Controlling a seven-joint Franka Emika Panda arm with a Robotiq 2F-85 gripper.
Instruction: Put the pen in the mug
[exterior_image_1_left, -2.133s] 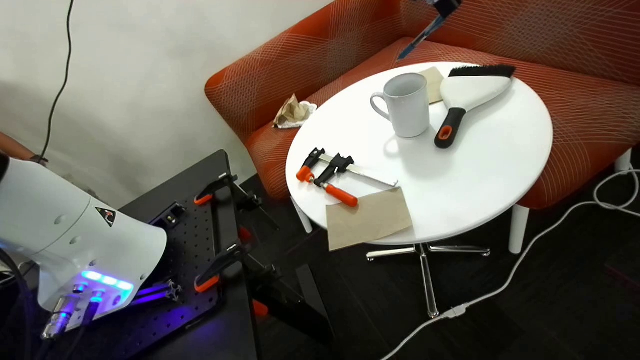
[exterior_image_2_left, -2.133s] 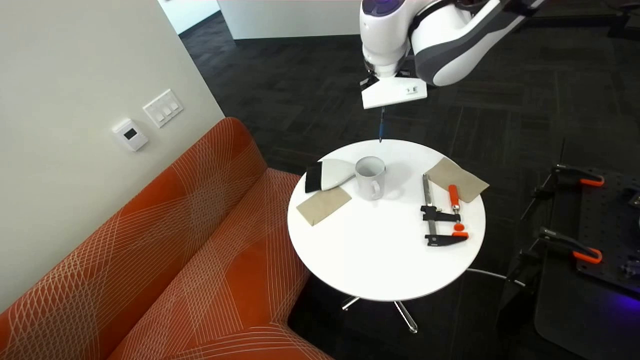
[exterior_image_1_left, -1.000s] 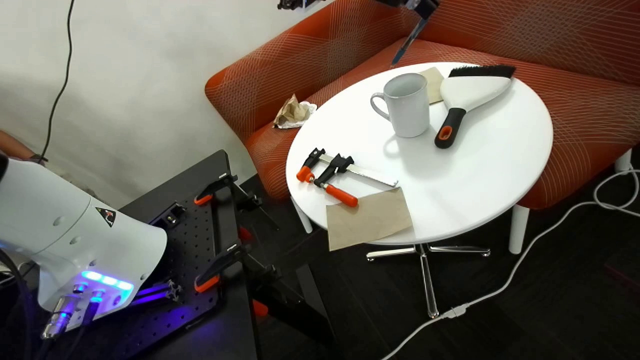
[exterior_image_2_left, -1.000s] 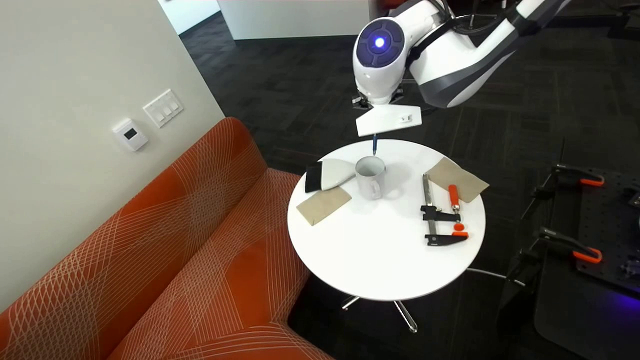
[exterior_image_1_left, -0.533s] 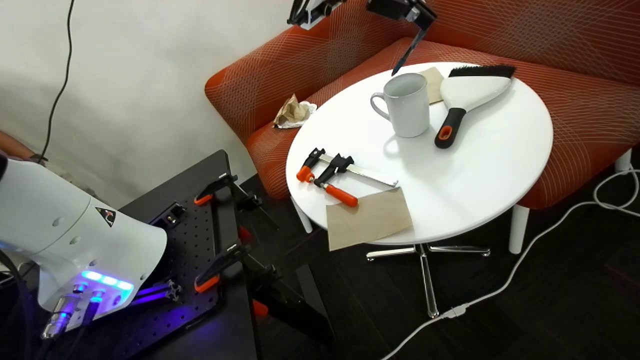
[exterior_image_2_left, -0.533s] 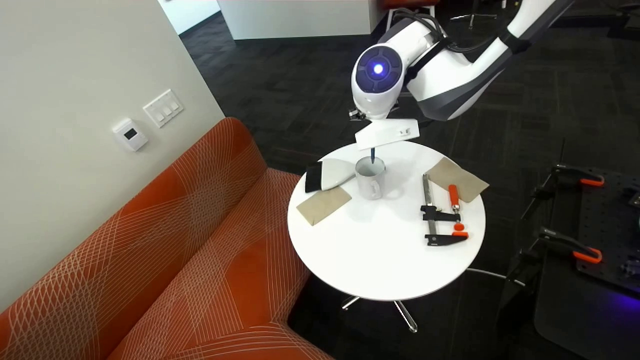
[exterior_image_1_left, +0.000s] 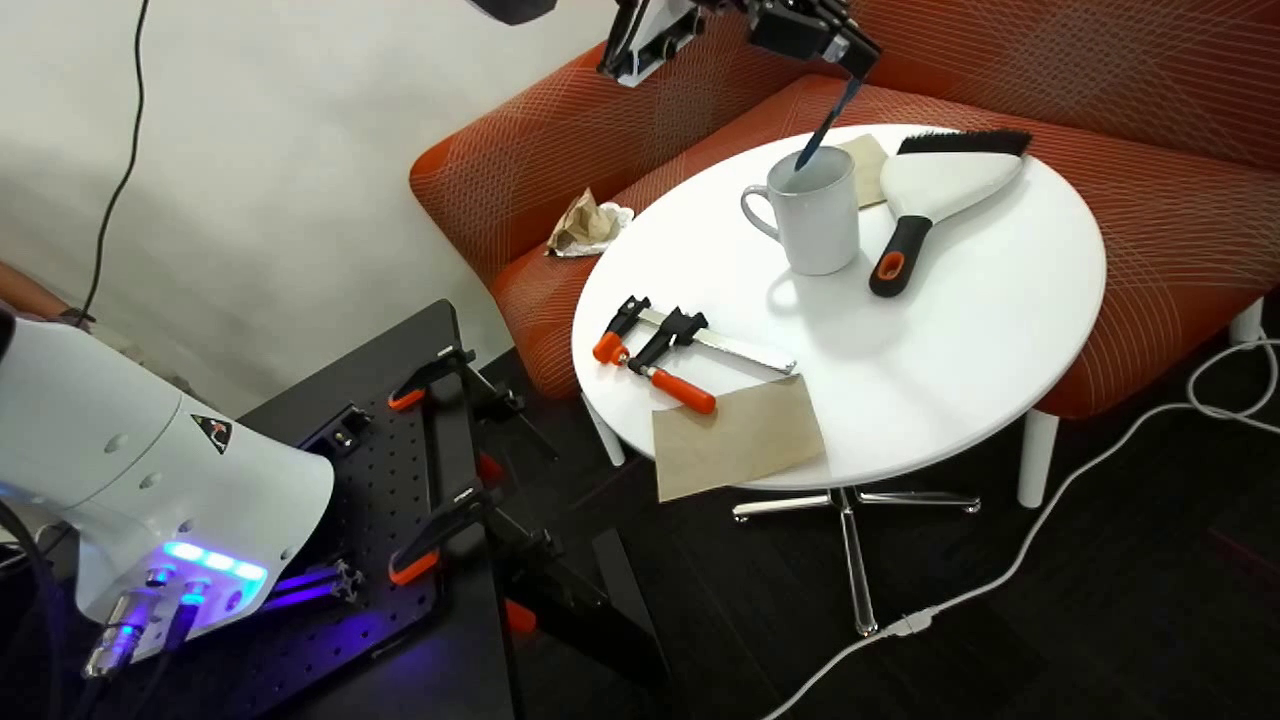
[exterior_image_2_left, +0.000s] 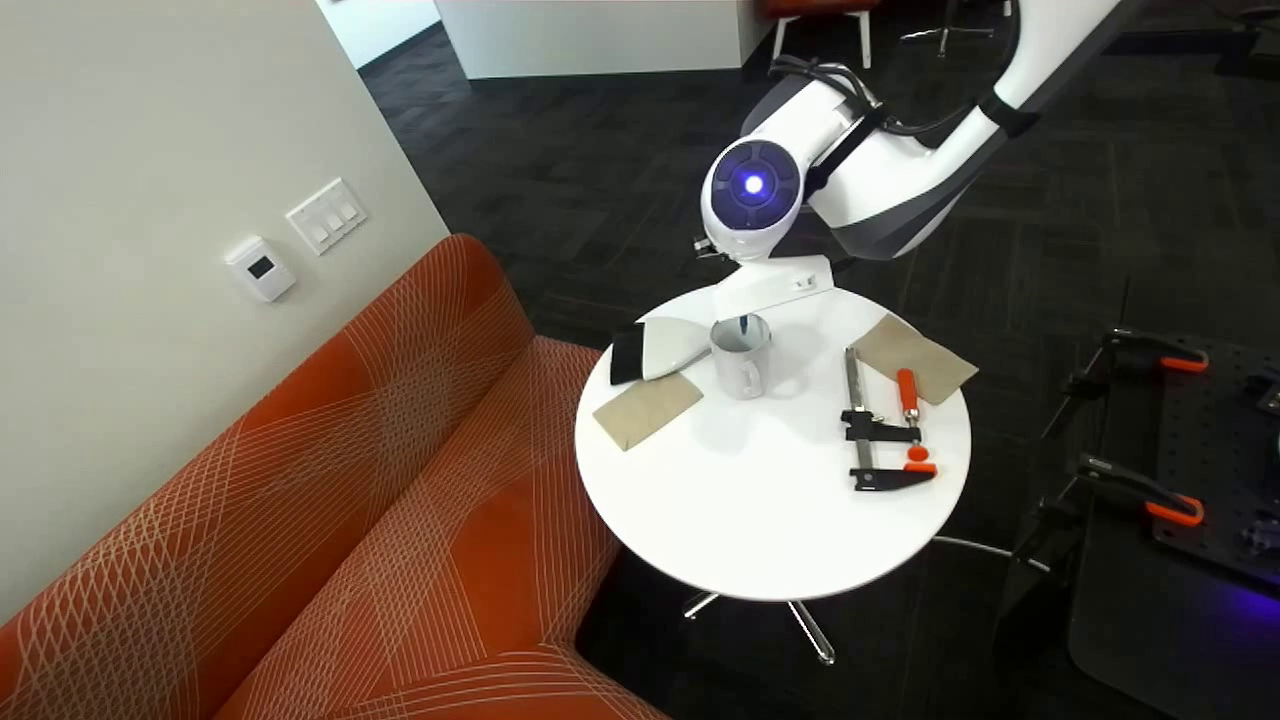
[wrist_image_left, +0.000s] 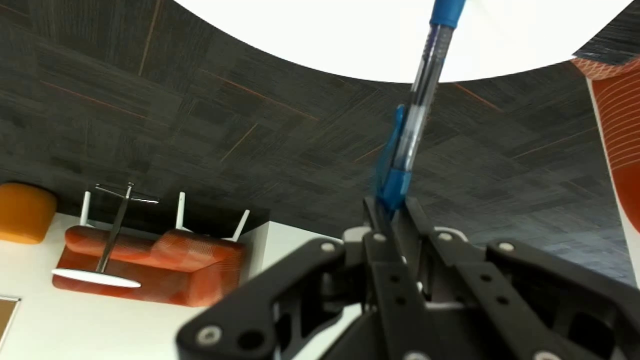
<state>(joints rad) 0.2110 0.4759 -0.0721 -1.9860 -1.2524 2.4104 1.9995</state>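
pen (wrist_image_left: 422, 100) aslant below gripper (wrist_image_left: 392, 207), tight in its pinch, tip at mouth of mug (exterior_image_1_left: 822, 228)

In the wrist view, the top edge cuts off the far end of the pen (wrist_image_left: 420, 100), while its near end is hidden inside the gripper (wrist_image_left: 393, 206), which itself goes out over the bottom edge. In an exterior view, a white plate (exterior_image_2_left: 768, 287) hides the place where the pen meets the gripper. In an exterior view, the front wall of the mug (exterior_image_1_left: 822, 225) hides its inner bottom, and whether the pen touches it inside, I cannot tell. The arm (exterior_image_2_left: 880, 190) is cut off by the top edge in both exterior views.
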